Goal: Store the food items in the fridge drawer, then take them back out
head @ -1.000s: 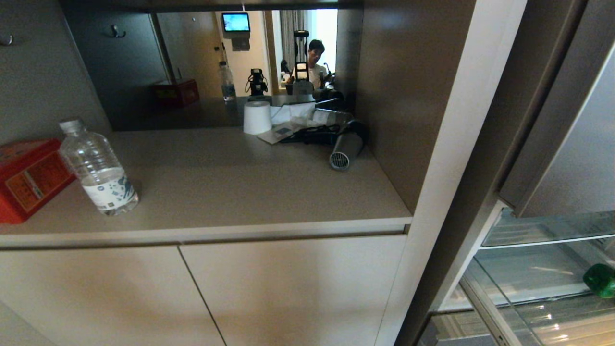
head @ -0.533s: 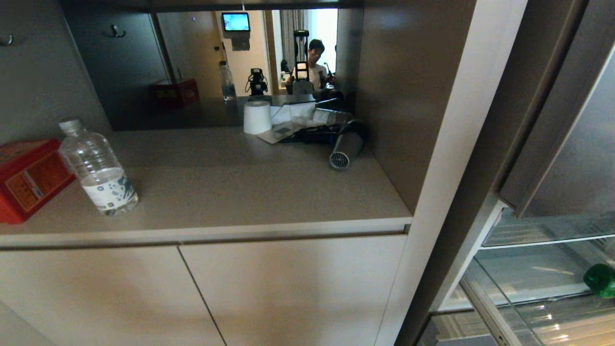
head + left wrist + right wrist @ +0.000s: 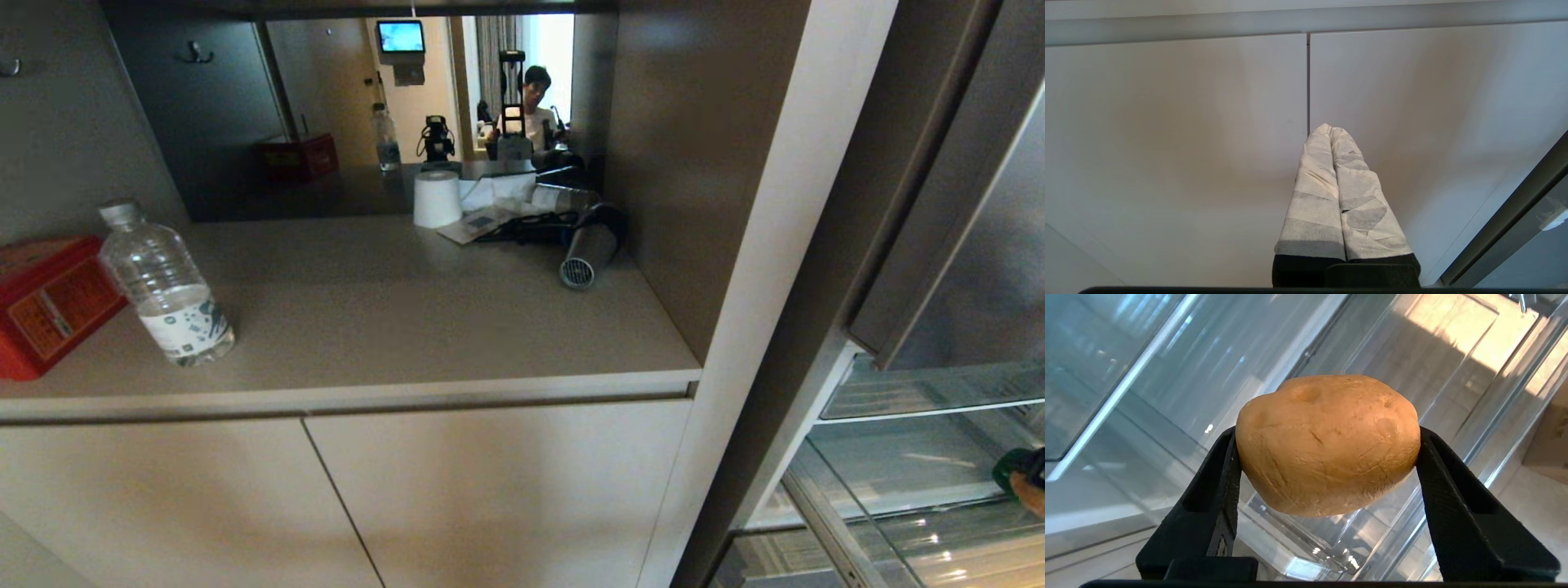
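My right gripper (image 3: pixel 1327 437) is shut on the tan-brown potato (image 3: pixel 1327 445), one black finger on each side. It hangs above the see-through fridge drawer (image 3: pixel 1167 416). In the head view the potato (image 3: pixel 1033 492) just shows at the right edge, over the open drawer (image 3: pixel 898 474). It partly covers the dark-green bell pepper (image 3: pixel 1004 469) lying there. My left gripper (image 3: pixel 1329 130) is parked low in front of the beige cabinet doors (image 3: pixel 1208 143), its tape-wrapped fingers shut on nothing.
The counter (image 3: pixel 408 310) left of the fridge holds a water bottle (image 3: pixel 167 286), a red box (image 3: pixel 45 302), a white paper roll (image 3: pixel 437 198) and a hair dryer (image 3: pixel 584 249). A person shows in the mirror (image 3: pixel 535 106). The fridge door (image 3: pixel 971 245) stands above the drawer.
The potato in my right gripper has come into the head view at the right edge, now covering part of the green pepper. The counter and left arm are unchanged.
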